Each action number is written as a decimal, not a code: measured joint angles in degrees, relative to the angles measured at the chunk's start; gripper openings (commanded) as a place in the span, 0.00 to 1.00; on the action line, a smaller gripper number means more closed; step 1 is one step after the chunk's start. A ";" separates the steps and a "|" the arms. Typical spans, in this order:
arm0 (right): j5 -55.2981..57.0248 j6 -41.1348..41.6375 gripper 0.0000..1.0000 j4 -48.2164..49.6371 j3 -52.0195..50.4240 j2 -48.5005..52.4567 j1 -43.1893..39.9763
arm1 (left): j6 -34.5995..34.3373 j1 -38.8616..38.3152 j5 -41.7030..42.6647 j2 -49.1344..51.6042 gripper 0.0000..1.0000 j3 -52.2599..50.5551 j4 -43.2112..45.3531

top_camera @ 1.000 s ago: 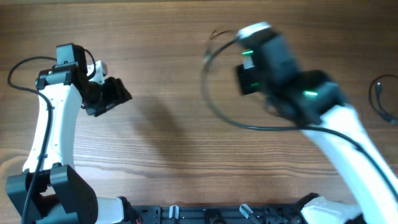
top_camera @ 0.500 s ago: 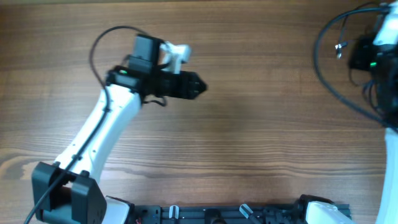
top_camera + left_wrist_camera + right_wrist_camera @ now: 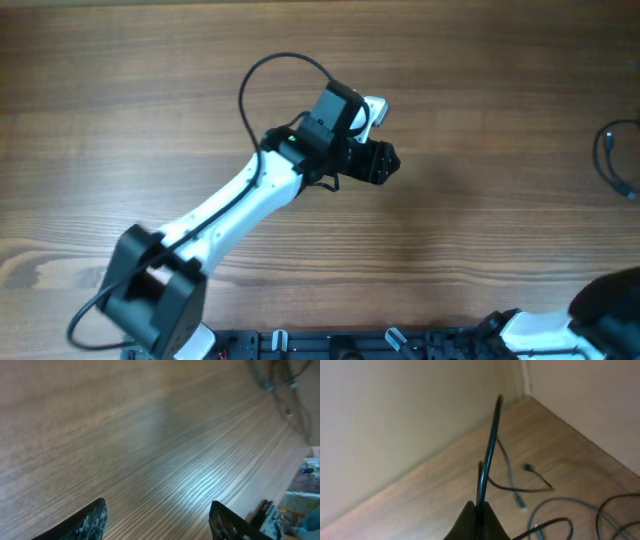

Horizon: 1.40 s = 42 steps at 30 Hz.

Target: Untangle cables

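Left end effector [image 3: 388,160] hangs over mid-bench with the jaws spread wide and nothing between the fingers [image 3: 92,520], only the bare wood grain of the bench [image 3: 120,90] under it. From that side the cables [image 3: 614,160] sit well apart: a dark loop at the far right edge in the overhead, and a blurred tangle in the top right corner of the left wrist view. Right end effector [image 3: 477,520] is pinched closed on one thin black cable [image 3: 491,440], which rises straight up out of the fingertips (pale wall as backdrop). More loose loops and small plug ends [image 3: 526,466] lie on the wood to the right of that grip, not touching it. Only a sliver of the right arm [image 3: 600,305] shows in the overhead, bottom right.
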 measured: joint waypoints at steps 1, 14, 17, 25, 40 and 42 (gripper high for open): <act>-1.33 1.44 0.04 1.95 0.00 1.46 -1.62 | -0.17 -0.09 -0.15 1.14 0.66 0.00 0.00; 3.63 18.60 1.00 -3.89 0.02 13.44 -8.81 | -2.16 -2.64 -0.24 4.44 0.66 0.00 1.49; 6.05 23.76 1.00 -7.21 0.07 13.73 -8.81 | -2.54 -2.67 -0.24 4.44 0.67 0.00 1.46; 11.89 38.18 1.00 -25.35 0.11 13.73 -8.81 | -3.61 -2.69 -0.13 4.44 0.67 0.00 0.44; 10.91 18.62 0.04 -24.50 -4.11 13.79 11.02 | -6.19 -2.80 -0.04 4.48 0.62 0.00 1.77; 12.72 18.14 0.04 -22.27 -5.62 13.84 14.78 | -6.34 -2.80 -0.04 4.48 0.62 0.00 3.76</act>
